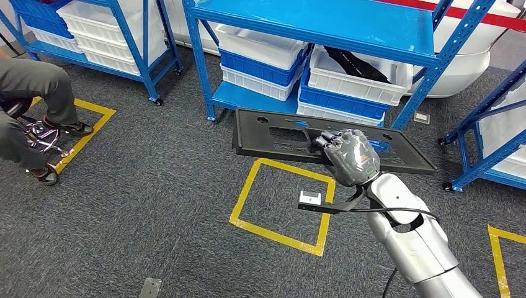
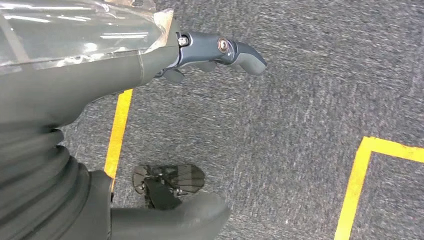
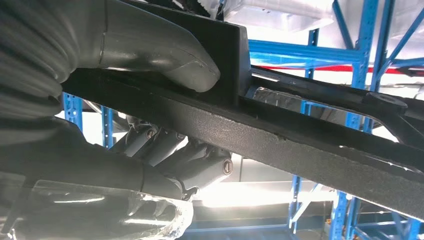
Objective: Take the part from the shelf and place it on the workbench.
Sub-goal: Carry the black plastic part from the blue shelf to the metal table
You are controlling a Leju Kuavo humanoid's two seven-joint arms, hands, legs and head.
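Note:
A long flat black plastic part (image 1: pixel 279 138) with cut-outs hangs level above the carpet in front of the blue shelf (image 1: pixel 322 25). My right hand (image 1: pixel 352 156) grips its near edge, fingers over the top. In the right wrist view the thumb (image 3: pixel 165 55) presses one face of the part (image 3: pixel 300 145) and the darker fingers (image 3: pixel 195 160) clamp the other. My left hand (image 2: pixel 220 52) hangs over the grey carpet with its fingers apart and nothing in it.
The blue shelf holds white and blue bins (image 1: pixel 260 59). Yellow tape squares (image 1: pixel 282 198) mark the carpet. A person (image 1: pixel 34 105) sits at the left. Another blue rack (image 1: pixel 490 133) stands at the right.

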